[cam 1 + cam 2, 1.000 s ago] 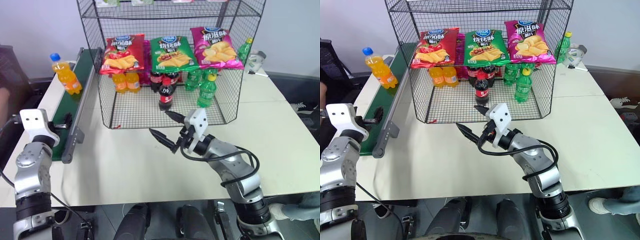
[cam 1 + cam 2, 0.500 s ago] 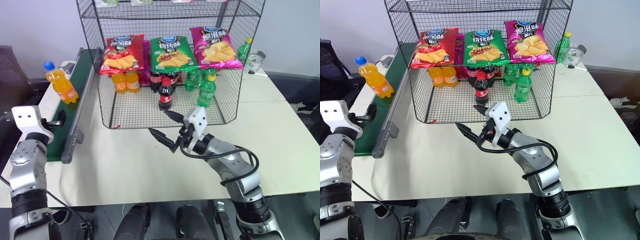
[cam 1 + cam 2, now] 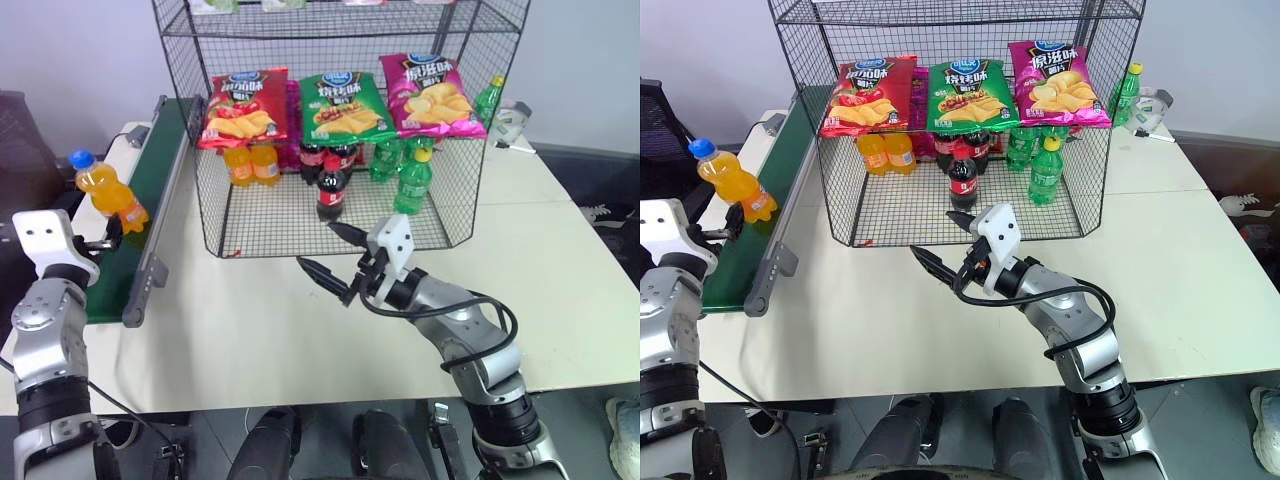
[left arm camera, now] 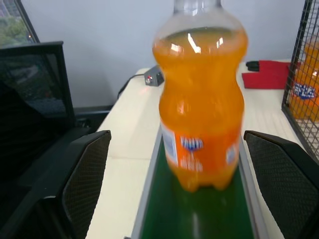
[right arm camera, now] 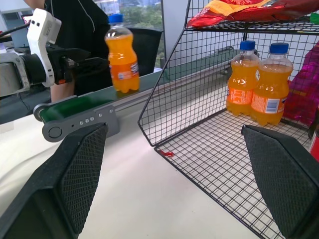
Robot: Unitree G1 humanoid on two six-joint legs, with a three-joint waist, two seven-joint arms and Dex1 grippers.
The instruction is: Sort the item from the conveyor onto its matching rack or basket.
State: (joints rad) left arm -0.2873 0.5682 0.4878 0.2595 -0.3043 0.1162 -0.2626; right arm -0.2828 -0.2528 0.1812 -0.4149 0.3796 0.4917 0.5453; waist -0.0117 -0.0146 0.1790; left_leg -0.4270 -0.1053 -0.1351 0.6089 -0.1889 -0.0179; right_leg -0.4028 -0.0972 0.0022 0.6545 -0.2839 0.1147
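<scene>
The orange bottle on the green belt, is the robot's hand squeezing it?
No, the orange bottle stands free on the green belt, with the left gripper's two fingers wide apart beside it.

head eyes look down; both wrist cameras share the orange bottle [image 4: 202,104].

Printed in white Chinese characters, too small to read for certain, across the red crisp bag [image 3: 244,105], green crisp bag [image 3: 346,104] and pink crisp bag [image 3: 434,95]; blurred blue logo on the orange soda bottle's label [image 4: 200,148].
</scene>
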